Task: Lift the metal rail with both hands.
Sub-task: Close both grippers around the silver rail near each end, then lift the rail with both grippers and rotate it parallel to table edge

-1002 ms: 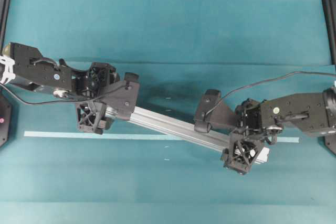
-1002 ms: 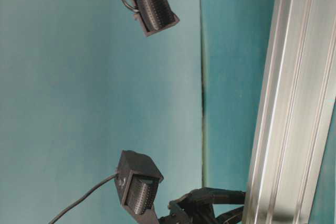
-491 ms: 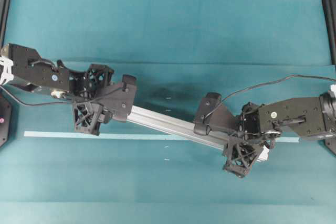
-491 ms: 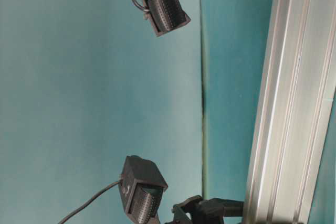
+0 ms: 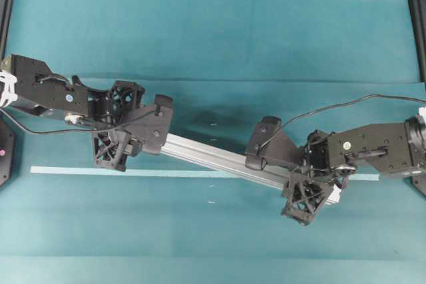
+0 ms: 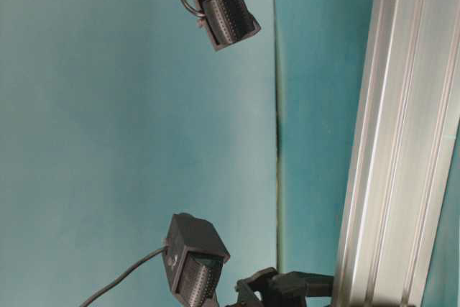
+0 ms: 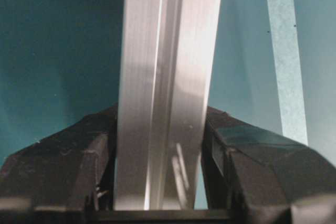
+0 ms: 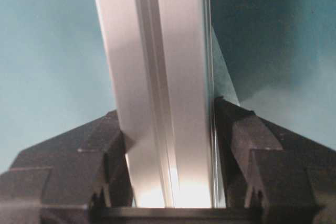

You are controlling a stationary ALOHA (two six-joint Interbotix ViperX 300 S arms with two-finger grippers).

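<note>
Currently one metal rail (image 5: pixel 223 157) is present: silver aluminium, with lengthwise grooves. Its long axis runs diagonally, the left end farther back, the right end nearer. It sits mid-scene over the teal table (image 5: pixel 219 38), crossing one pale-green tape strip (image 5: pixel 66 171). Two grippers attend. The left gripper (image 7: pixel 160 179) is clamped on the rail's left end, jaws pressed to both sides. The right gripper (image 8: pixel 168 179) is clamped likewise on the right end.
</note>
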